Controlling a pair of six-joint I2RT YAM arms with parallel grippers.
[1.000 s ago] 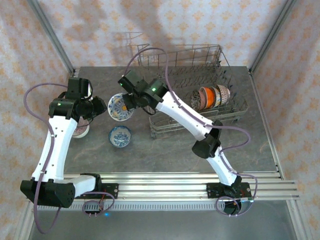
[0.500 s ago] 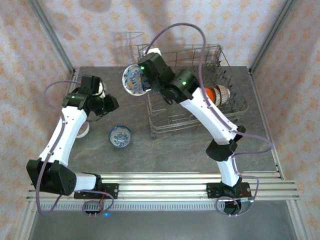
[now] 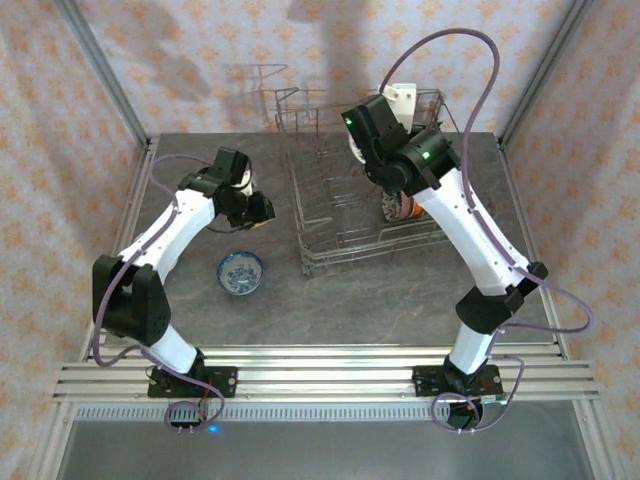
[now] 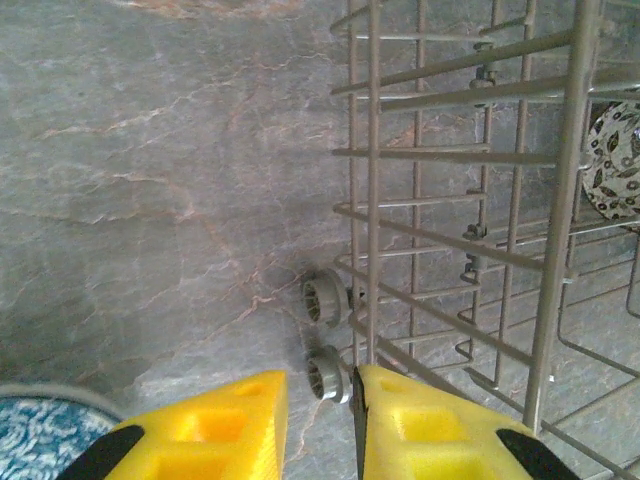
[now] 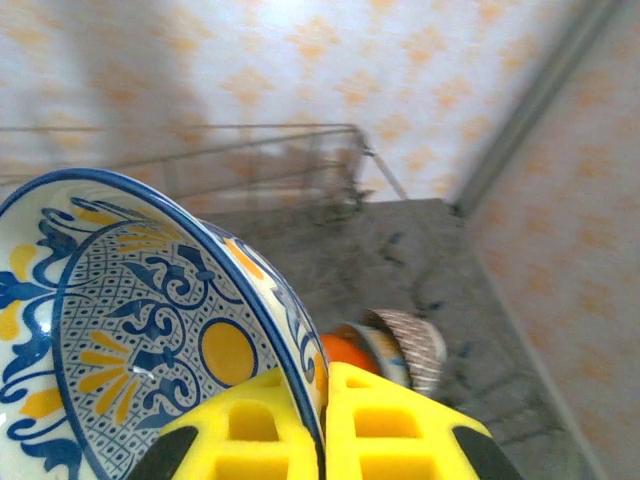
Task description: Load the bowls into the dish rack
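White-shelled left arm (image 3: 168,232) and right arm (image 3: 472,225): black joints, green status lights, lilac cables (image 3: 496,70); yellow plastic fingers (image 4: 205,430), black farther back.

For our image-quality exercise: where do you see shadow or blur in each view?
Top external: evenly lit, soft shadows on the patterned back wall. Left wrist: grey wire dish rack crisp. Right wrist: blue-and-yellow patterned ceramic bowl fairly sharp, background blurred.

Your right gripper (image 5: 322,395) now lifts the bowl (image 5: 130,320) over the rack (image 3: 330,200) — your left gripper (image 4: 318,388) swings in beside it.
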